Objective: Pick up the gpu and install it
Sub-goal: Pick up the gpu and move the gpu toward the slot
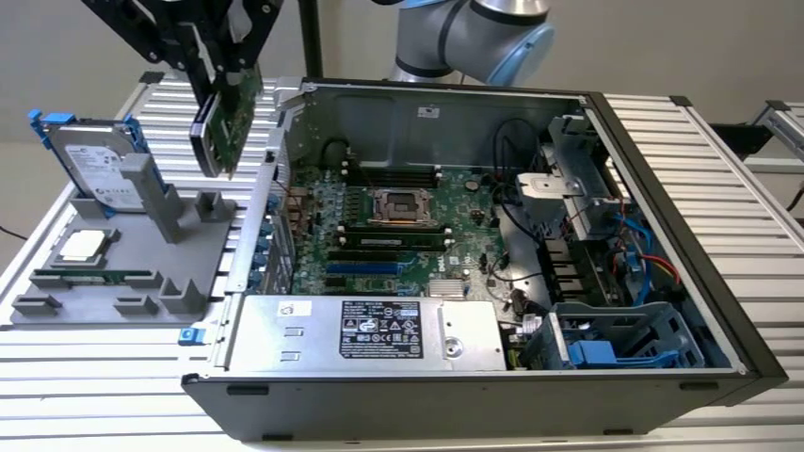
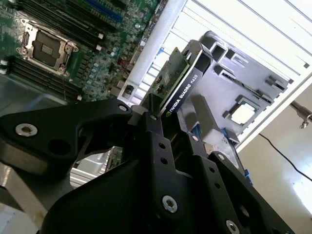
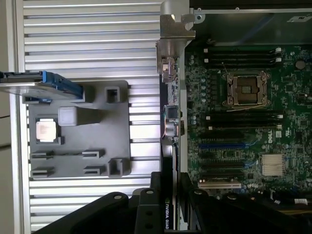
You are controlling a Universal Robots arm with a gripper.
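My pincer (image 1: 226, 75) is clenched on the one graphics card (image 1: 226, 127). In the second wrist view a black finger (image 2: 152, 139) presses on each flat side of the card (image 2: 179, 85). The card hangs on end in the air, over the edge of the grey tray (image 1: 94, 311) that lies nearest the computer case (image 1: 427, 118). It is just beside the case wall on the exterior view's left. As far as I can see it touches neither the tray nor the case. In the first wrist view I look down along its black edge (image 3: 167, 217).

There are two containers, both on the slatted metal table (image 1: 703, 169).

The grey tray holds three things:
- One hard drive (image 1: 94, 165) in a blue frame, standing upright at the tray's far end.
- One square processor chip (image 1: 82, 247), lying flat.
- One thin memory stick (image 1: 94, 278), lying near the chip.

The open case holds:
- One green main board (image 1: 314, 217), with one processor socket (image 1: 405, 202) at its middle.
- One blue slot (image 3: 222, 145) among black ones on that board.
- One silver power supply (image 1: 364, 330) along the near side.
- One blue drive cage (image 1: 590, 353) in the near corner on the exterior view's right.
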